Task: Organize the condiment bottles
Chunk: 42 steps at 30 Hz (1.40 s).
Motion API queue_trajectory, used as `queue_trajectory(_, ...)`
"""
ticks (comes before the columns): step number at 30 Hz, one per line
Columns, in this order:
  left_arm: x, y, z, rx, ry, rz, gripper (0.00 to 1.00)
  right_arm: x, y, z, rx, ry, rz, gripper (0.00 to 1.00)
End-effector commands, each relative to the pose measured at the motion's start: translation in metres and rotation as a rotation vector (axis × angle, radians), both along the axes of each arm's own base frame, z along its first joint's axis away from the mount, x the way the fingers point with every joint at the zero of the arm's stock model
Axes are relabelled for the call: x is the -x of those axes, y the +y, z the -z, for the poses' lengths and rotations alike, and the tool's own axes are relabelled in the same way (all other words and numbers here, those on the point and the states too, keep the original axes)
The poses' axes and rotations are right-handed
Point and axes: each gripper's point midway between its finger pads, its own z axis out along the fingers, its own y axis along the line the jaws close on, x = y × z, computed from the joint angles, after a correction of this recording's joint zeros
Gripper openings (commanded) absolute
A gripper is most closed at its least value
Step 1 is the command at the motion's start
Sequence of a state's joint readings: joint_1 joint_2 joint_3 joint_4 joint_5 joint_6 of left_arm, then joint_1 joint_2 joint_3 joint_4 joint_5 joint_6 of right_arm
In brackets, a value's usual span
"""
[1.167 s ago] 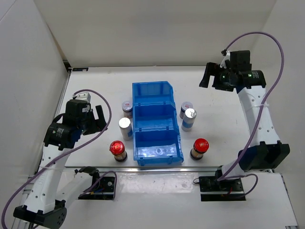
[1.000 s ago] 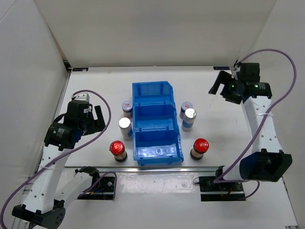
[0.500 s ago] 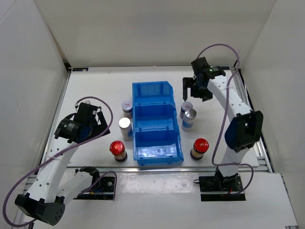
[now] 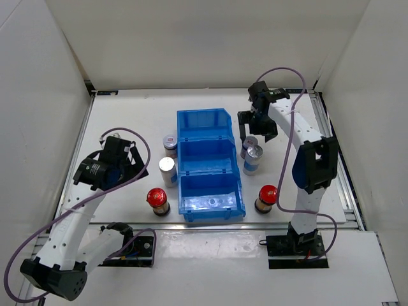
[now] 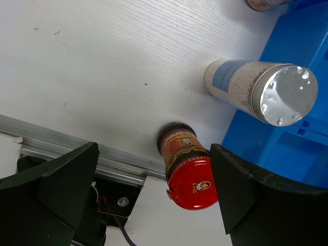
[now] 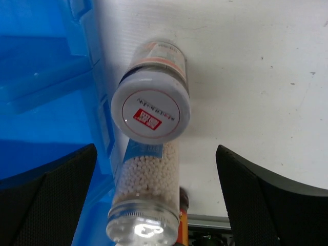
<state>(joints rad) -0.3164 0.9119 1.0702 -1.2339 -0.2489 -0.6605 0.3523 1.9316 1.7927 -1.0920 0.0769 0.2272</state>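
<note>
Fingers (image 5: 51, 195) spread on left gripper (image 5: 154, 154), right gripper (image 6: 156, 148); far bottle (image 6: 183, 199) (red-capped, perhaps) mostly hidden.

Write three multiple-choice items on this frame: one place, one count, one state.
1. Where do the condiment bottles stand relative to the blue bin?
A) inside it
B) all left of it
C) three on each side
2. How many have red caps?
A) two
B) one
C) four
3. The right gripper is:
A) shut on a bottle
B) open above the short red-marked bottle
C) out of view
Key: 1 C, the top view shows three flanking each side. 2 A, one red-capped bottle on the left, another on the right. 3 B, the jaws stand spread either side of its cap.
</note>
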Motion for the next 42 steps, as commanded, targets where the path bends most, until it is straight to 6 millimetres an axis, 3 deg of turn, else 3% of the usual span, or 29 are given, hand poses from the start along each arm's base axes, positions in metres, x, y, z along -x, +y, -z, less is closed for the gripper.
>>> queue_trajectory(1, -0.004, 0.004, 0.0, -0.012, -0.016, -0.035, 1.0, -0.006, 0.009, 0.012, -0.024, 0.024, -0.022, 1.0)
queue_trajectory(6, -0.006, 0.011, -0.003, -0.027, -0.043, -0.088, 1.0, -0.006, 0.007, 0.038, 0.084, 0.047, -0.025, 0.96)
queue_trajectory(10, -0.005, 0.014, -0.001, -0.047, -0.032, -0.106, 1.0, -0.008, 0.006, 0.046, 0.121, 0.052, -0.028, 0.91)
queue_trajectory(16, -0.005, 0.013, -0.001, -0.039, -0.029, -0.101, 1.0, -0.021, 0.013, 0.051, 0.105, 0.038, -0.048, 0.71)
queue_trajectory(20, -0.004, 0.013, -0.003, -0.04, -0.041, -0.094, 1.0, -0.029, 0.007, 0.045, 0.144, 0.003, -0.024, 0.42)
queue_trajectory(22, -0.002, 0.014, -0.008, -0.03, -0.065, -0.095, 1.0, -0.032, 0.002, 0.033, 0.162, -0.036, -0.004, 0.35)
queue_trajectory(26, -0.001, 0.014, -0.009, -0.026, -0.075, -0.095, 1.0, -0.046, -0.006, -0.02, 0.219, -0.208, 0.027, 0.15)
queue_trajectory(29, -0.002, 0.014, -0.007, -0.026, -0.075, -0.095, 1.0, -0.045, 0.007, -0.057, 0.222, -0.296, 0.009, 0.01)
queue_trajectory(30, -0.002, 0.014, -0.007, -0.026, -0.075, -0.095, 1.0, -0.041, 0.02, -0.065, 0.207, -0.319, -0.017, 0.01)
queue_trajectory(32, -0.003, 0.015, -0.006, -0.037, -0.07, -0.099, 1.0, -0.036, 0.028, -0.084, 0.227, -0.378, -0.05, 0.01)
queue_trajectory(37, -0.003, 0.015, -0.008, -0.028, -0.079, -0.107, 1.0, -0.004, 0.081, -0.106, 0.218, -0.441, -0.245, 0.01)
queue_trajectory(40, -0.002, 0.017, -0.009, -0.032, -0.09, -0.112, 1.0, 0.015, 0.107, -0.108, 0.176, -0.439, -0.341, 0.01)
queue_trajectory(42, -0.002, 0.017, -0.009, -0.032, -0.09, -0.112, 1.0, 0.021, 0.116, -0.099, 0.155, -0.41, -0.364, 0.01)
